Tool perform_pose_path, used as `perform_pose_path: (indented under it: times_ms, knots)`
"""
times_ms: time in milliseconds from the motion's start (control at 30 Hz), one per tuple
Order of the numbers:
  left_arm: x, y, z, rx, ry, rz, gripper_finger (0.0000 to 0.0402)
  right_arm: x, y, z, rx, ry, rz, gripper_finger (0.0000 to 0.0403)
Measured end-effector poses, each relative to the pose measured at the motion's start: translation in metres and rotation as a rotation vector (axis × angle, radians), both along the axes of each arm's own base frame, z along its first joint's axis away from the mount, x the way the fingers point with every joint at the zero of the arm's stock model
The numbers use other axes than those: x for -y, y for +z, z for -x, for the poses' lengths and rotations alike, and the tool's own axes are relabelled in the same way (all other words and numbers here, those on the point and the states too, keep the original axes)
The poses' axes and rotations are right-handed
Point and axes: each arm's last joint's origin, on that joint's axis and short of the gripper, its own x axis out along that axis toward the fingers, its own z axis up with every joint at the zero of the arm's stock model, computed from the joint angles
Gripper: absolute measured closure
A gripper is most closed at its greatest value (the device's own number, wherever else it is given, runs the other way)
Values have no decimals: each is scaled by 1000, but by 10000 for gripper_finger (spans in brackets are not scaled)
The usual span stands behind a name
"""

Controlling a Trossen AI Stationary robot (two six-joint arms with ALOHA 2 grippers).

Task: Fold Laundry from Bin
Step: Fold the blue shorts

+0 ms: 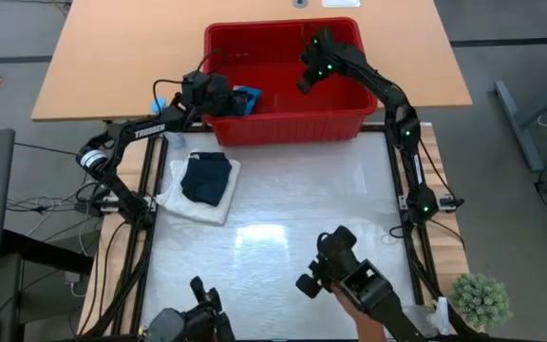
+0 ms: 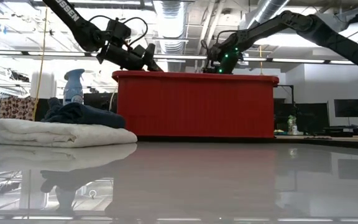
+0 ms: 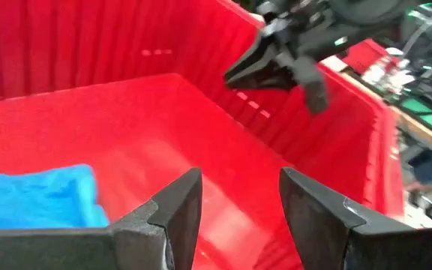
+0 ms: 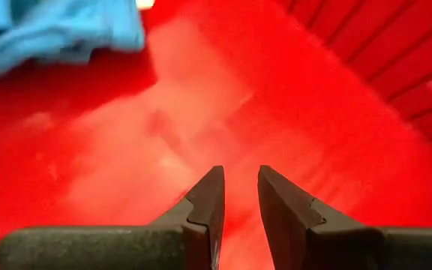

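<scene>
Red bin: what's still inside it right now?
Inside the red bin, one small blue cloth lies at its left end, beside the left gripper. The rest of the floor shows bare, also the part under the right gripper.

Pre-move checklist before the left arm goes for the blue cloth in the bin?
1. Blue cloth visible in bin, lying at its left end: ok.
2. Left gripper open and empty: ok.
3. Left gripper over the cloth: not ok, it points beside it.
4. Right gripper empty, jaws a narrow gap apart: ok.
5. Right gripper clear of the left one's path: ok.
6. White cloth with dark cloth on it, lying outside the bin: ok.
</scene>
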Motion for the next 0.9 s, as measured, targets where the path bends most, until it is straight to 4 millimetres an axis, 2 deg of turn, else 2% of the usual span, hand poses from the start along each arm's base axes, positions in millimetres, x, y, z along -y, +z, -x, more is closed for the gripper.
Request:
perform_pose_path:
  times_ms: [200, 567, 667, 767, 900]
  knots:
    - [3, 0, -2, 23, -61, 39, 233, -17, -17, -12, -77, 50, -88, 294]
    - [2, 2, -2, 45, -51, 23, 233, -47, -20, -36, -160, 192, -109, 294]
    - [2, 7, -3, 95, -67, 29, 233, -54, -7, -42, -141, 248, -71, 294]
    - [2, 15, -3, 166, -88, -4, 233, -58, 19, -45, -67, 271, 15, 294]
    - [2, 23, -3, 240, -96, -24, 233, -59, 56, -36, 56, 253, 169, 294]
